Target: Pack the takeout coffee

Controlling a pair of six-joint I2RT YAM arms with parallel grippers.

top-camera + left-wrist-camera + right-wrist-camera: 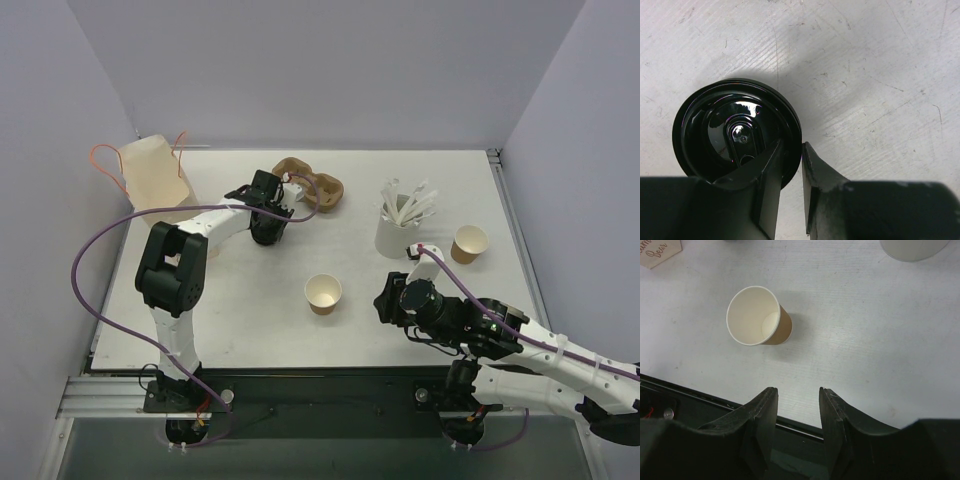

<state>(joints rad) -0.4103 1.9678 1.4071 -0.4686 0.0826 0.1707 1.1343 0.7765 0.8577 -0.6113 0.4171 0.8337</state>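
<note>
Kraft paper, thin-walled and seemingly empty: the small kraft-brown paper cup with the white inside [752, 315] stands upright at mid-table on the white tabletop [865, 340], ahead of your right gripper [797, 407], whose jaws stand apart, holding nothing. A second kraft-brown cup [469, 243] stands right of the tall white cup of sticks [402, 228]. Expect it light, tippy and easily crushed; grip gently across the lower wall. Your left gripper [791, 150] sits at the rim of the glossy black plastic lid [725, 130], jaws almost together. You cannot tell whether they pinch it.

Paper bag [155, 178] far left; 2-hole carrier [326, 190] back; stick cup [398, 238] right; black lid [735, 135].
</note>
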